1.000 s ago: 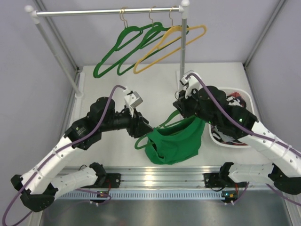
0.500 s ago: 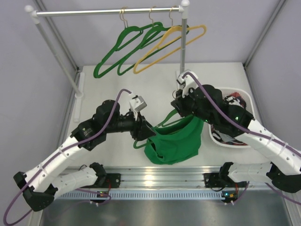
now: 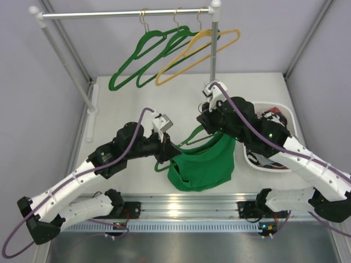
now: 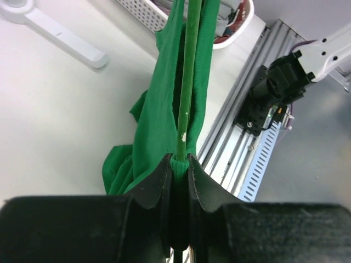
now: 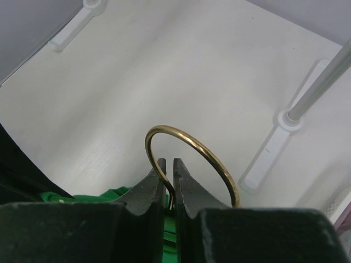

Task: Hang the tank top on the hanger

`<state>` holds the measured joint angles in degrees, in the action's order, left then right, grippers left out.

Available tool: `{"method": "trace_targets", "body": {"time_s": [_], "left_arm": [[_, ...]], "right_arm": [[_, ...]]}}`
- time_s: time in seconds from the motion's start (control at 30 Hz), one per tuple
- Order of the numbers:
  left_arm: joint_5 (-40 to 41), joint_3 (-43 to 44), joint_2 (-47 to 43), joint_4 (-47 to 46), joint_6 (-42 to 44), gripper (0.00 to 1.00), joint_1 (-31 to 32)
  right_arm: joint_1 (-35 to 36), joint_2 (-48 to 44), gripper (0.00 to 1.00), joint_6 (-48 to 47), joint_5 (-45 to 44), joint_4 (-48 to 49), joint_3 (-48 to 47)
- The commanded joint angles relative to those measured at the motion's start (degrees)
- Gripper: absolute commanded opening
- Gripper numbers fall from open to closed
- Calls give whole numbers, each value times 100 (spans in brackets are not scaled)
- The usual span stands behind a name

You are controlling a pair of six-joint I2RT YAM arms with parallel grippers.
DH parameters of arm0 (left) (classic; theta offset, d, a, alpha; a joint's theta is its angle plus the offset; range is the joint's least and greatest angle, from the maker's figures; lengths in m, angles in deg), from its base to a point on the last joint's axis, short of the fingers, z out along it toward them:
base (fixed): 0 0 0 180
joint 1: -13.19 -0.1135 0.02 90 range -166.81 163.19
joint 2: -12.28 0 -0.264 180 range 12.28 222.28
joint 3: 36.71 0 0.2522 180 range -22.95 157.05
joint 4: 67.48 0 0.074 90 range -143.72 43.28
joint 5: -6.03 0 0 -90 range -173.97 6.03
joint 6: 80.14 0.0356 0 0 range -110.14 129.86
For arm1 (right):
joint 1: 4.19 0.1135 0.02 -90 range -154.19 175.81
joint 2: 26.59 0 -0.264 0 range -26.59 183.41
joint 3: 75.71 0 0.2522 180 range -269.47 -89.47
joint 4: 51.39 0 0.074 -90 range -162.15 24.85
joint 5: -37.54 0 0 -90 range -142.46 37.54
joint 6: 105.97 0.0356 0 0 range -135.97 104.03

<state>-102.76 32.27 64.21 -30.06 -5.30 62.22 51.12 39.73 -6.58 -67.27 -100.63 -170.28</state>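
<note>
Left gripper (image 4: 180,160) at bottom centre of the left wrist view, 2 black fingers pinched together with hardly a gap, clamped on the thin green bar of the hanger (image 4: 189,71) and on a fold of the tank top (image 4: 156,120) bunched at the fingertips. Hanger bar running straight up from the fingers to the top edge of the frame, bright green cloth draped along both sides of it and sagging toward lower left. White basket (image 4: 145,13) at the top of that view, behind the cloth, with some clothing in it.

Right gripper (image 5: 166,164) at bottom centre of the right wrist view, fingers closed on the hanger's gold-coloured metal hook (image 5: 193,145), the loop arching up and to the right above the fingertips, a scrap of green cloth at lower left.

In the overhead view, both grippers near centre frame, the left one at the garment's left edge, the right one at its upper right, tank top slung between them over the white table (image 3: 170,98), basket just to its right. Across the top of the frame, a metal rail (image 3: 109,13) carrying 2 green hangers (image 3: 131,57) and 1 yellow hanger (image 3: 181,54), well apart from the held hanger
</note>
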Motion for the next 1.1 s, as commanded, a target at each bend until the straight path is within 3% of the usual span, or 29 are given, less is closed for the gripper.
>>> {"method": "trace_targets", "body": {"time_s": [0.0, 0.07, 0.2, 0.27, 0.6, 0.8, 1.07], "left_arm": [[1165, -55, -112, -336, -215, 0, 9], [1569, -55, -103, -231, -242, 0, 18], [2168, -55, -77, -90, -268, 0, 18], [2396, -117, -68, -90, -251, 0, 18], [3266, -766, -85, -353, -338, 0, -52], [3364, -1188, -7, -441, -637, 0, -368], [2441, -1435, 134, -828, -980, 0, -2063]], "right_arm": [[-55, -6, 6, 116, 75, 464, -198], [-55, 30, 14, 142, 13, 490, -172], [-64, 73, 42, 160, -40, 586, -110], [-82, 117, 48, 151, -66, 578, -136], [-117, -49, 52, 160, -259, 551, -110], [-152, -234, 52, 160, -347, 481, -48], [-187, -462, 52, 204, -339, 481, 101]]}}
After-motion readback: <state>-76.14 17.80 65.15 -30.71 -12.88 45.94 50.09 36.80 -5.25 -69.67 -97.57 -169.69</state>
